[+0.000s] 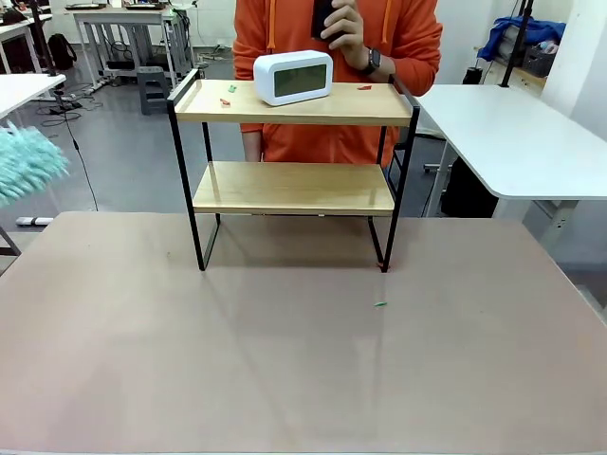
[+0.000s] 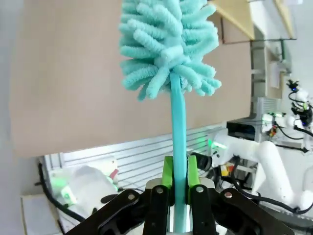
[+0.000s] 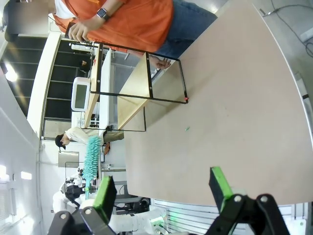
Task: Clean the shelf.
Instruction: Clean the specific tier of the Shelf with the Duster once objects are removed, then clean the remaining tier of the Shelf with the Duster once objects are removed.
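The shelf (image 1: 294, 188) stands at the far middle of the brown table (image 1: 285, 360). Its two light wooden boards sit in a black frame. A white clock (image 1: 293, 78) and small red and green scraps (image 1: 226, 101) lie on the top board. My left gripper (image 2: 179, 181) is shut on the handle of a teal fluffy duster (image 2: 168, 44), whose head (image 1: 24, 161) hangs at the table's left edge, clear of the shelf. In the right wrist view, my right gripper (image 3: 161, 191) stands open and empty above the table, far from the shelf (image 3: 132, 93).
A person in an orange hoodie (image 1: 285, 38) stands close behind the shelf, holding a dark phone. One green scrap (image 1: 380, 304) lies on the table in front of the shelf's right leg. A white table (image 1: 512, 133) stands at the right.
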`<state>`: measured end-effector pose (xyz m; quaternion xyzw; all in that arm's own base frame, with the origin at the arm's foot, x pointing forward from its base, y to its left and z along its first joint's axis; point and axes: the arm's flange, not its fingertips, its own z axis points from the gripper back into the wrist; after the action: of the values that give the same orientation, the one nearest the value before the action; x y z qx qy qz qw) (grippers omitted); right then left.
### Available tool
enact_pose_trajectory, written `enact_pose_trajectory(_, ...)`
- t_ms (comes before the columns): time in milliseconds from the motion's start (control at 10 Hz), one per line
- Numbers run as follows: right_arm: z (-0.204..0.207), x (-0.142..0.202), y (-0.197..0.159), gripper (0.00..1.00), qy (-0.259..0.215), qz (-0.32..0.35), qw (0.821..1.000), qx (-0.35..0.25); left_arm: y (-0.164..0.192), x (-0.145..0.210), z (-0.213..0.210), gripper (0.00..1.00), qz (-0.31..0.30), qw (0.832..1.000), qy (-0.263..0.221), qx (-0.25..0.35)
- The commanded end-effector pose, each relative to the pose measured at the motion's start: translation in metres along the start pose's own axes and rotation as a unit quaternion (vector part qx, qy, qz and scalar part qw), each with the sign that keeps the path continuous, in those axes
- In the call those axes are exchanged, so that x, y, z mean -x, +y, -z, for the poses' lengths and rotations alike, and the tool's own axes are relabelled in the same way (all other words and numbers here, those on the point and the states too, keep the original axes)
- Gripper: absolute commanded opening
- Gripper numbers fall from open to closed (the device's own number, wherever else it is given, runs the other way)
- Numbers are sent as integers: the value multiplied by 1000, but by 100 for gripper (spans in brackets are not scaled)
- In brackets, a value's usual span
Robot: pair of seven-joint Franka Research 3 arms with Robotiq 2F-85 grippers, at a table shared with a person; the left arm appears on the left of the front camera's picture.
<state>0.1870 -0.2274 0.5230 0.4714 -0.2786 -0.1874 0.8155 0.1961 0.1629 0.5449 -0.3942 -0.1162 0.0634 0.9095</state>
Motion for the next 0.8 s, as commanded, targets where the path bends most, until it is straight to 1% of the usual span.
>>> enact_pose_trajectory(0,0,-2,2,100,-7,-13,1000,-13,0,18,-21,12,24,999,-30,2)
enact_pose_trajectory(700,0,-2,2,100,-7,-13,1000,-13,0,18,-21,12,24,999,-30,2)
